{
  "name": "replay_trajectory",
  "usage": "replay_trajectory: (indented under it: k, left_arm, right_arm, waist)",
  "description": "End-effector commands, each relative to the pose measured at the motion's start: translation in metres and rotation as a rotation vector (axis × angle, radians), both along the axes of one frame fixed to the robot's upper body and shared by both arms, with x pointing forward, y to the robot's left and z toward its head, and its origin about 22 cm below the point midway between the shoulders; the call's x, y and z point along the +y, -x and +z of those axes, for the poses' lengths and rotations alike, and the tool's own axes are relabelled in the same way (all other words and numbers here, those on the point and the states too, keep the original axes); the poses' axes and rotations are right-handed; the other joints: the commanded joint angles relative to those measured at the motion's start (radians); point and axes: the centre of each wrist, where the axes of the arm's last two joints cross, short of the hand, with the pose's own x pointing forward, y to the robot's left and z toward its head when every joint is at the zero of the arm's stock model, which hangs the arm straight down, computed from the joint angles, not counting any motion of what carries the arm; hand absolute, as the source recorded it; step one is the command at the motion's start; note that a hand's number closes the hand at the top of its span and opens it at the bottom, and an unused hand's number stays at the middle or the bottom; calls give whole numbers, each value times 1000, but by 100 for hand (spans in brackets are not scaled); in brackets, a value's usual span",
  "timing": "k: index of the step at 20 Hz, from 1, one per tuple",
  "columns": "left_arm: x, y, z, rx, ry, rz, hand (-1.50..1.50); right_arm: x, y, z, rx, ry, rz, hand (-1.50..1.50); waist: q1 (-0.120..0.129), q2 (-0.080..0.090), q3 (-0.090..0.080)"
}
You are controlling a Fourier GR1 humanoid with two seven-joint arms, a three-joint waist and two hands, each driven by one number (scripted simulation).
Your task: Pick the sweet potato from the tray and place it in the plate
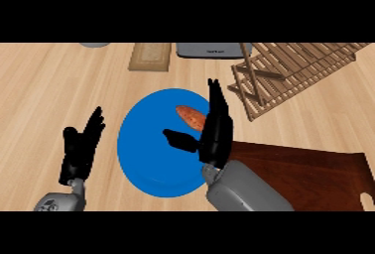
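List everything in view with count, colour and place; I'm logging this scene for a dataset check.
plate: one, blue, centre of the wooden counter
sweet potato: one, orange-brown, lying on the plate's upper right part
tray: one, dark brown wood, lower right
wooden rack: one, light brown slats, upper right
grey appliance: one, top edge, centre
tan mat: one, top edge, left of the appliance
grey round item: one, top left edge, mostly cut off
left robot hand: black, open, resting left of the plate
right robot hand: black, open, over the plate's right side beside the sweet potato
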Motion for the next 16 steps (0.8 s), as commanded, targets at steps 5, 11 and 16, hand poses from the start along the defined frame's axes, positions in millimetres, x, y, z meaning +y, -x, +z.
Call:
replay_trajectory:
  k: [5, 11, 16]
  left_arm:
    - [5, 1, 8, 11, 1, 1, 0]
    - [-14, 13, 9, 19, 15, -23, 0]
    - [10, -2, 2, -10, -2, 8, 0]
  right_arm:
    - [4, 31, -28, -68, -157, -8, -150]
    - [20, 39, -38, -121, -152, 35, -150]
    - [21, 27, -49, -91, -129, -18, -150]
  waist:
    - [-6, 1, -1]
    - [0, 0, -1]
    - [0, 1, -1]
